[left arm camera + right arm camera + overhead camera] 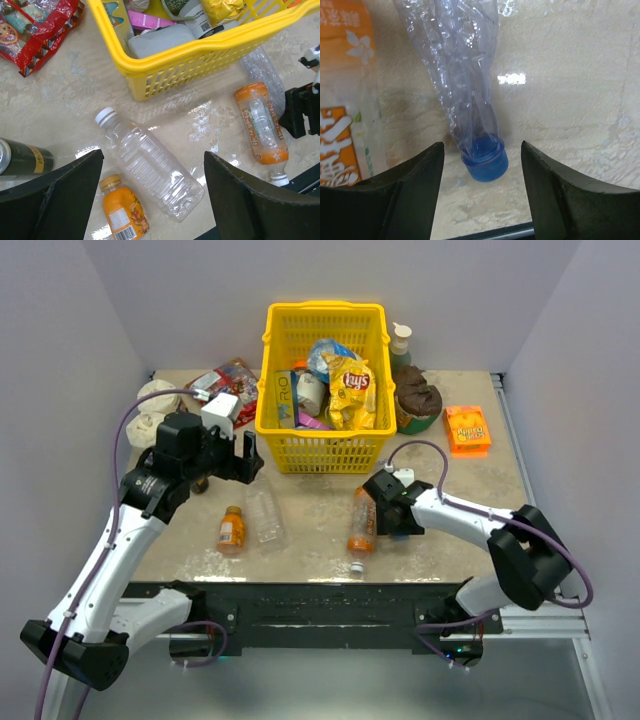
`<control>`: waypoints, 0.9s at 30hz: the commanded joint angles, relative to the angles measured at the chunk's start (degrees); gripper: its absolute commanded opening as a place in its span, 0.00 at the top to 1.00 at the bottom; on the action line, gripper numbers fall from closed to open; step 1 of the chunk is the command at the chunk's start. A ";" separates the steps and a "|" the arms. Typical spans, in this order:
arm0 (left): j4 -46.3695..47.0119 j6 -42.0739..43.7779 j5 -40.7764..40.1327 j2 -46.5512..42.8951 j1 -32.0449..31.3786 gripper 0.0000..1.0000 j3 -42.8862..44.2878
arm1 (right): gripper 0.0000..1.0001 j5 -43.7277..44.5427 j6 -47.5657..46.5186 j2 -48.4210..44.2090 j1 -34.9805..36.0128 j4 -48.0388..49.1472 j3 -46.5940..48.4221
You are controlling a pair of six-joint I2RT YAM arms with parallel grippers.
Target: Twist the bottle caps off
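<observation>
All four bottles lie on their sides on the bench (310,540), between the yellow basket (268,430) and the near edge, and each has its cap on.

The left tool (154,156) hangs open above the clear bottle (150,165), its two fingers spread wide and touching nothing. That bottle's white cap (105,116) points toward the basket. Just beside it, on the side toward the bench's left edge, lies the small juice bottle (122,212), with its orange cap (110,182) also pointing to the far side. A dark can (22,157) lies further toward the left edge.

The right tool (482,147) is low over the crumpled clear bottle (465,65). Its fingers stand on either side of the blue cap (486,161), with a gap on each side, so it is open and grips nothing. The blue cap points toward the near edge. The tall orange-label bottle (262,125) lies right alongside the crumpled one. Its second white cap (279,178) sits close to the near edge.
</observation>
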 commanded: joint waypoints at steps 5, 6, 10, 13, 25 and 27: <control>1.61 1.28 5.16 -1.64 -0.67 0.14 1.77 | 0.45 2.80 -1.49 4.23 0.28 4.27 1.68; 1.96 1.46 6.13 -1.64 -0.76 0.14 1.68 | 0.48 1.75 -1.49 3.88 0.37 4.53 1.68; 2.84 2.60 7.71 -1.64 -1.02 0.15 1.24 | 0.69 -1.67 -2.37 0.81 0.37 2.18 2.29; 4.33 3.65 9.29 -1.99 -1.11 0.18 0.45 | 0.81 -5.62 -2.81 -5.77 0.28 -2.75 3.08; 19.01 14.10 13.52 -0.77 -18.21 0.18 -3.68 | 0.92 -29.26 -0.79 -23.98 0.19 -31.40 19.25; 19.27 16.04 11.59 1.95 -22.18 0.18 -3.07 | 0.92 -36.18 -0.70 -24.86 0.11 -33.16 21.89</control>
